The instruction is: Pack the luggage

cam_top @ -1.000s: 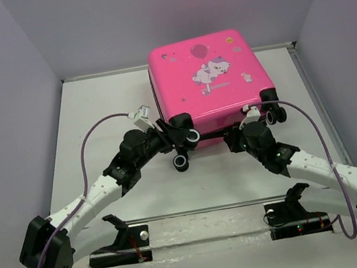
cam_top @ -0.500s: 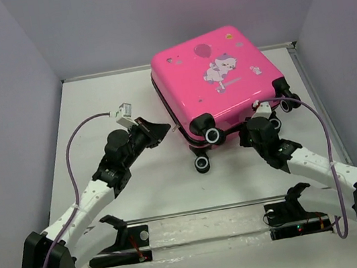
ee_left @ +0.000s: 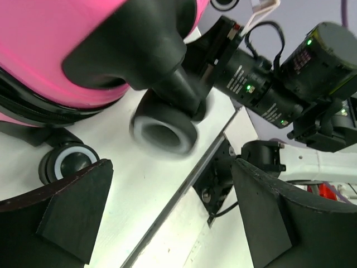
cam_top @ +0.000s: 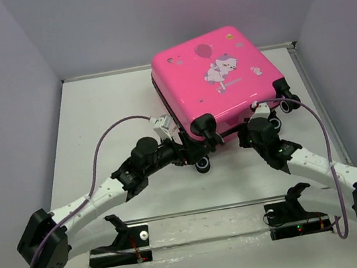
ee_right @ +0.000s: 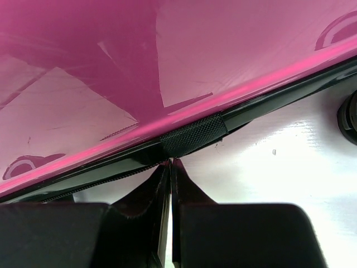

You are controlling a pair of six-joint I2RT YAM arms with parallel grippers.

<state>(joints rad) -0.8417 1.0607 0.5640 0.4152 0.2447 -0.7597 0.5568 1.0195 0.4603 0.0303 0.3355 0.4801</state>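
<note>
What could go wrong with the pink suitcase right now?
1. The suitcase has small wheels at its near end, and the open left hand is right by one wheel. A bump there might make the case roll or turn away.
2. The right hand is shut, with its tips against the black zipper trim. It might slip off that thin edge and scrape the shiny shell.

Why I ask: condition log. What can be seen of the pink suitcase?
The suitcase is a glossy hot-pink hard shell with a cartoon animal and balloon print, black zipper trim and wheels. It lies closed on its broad side at the table's far right, wheels toward the arms. The open left pincer frames one wheel; the shut right pincer's tips reach the zipper trim.
</note>
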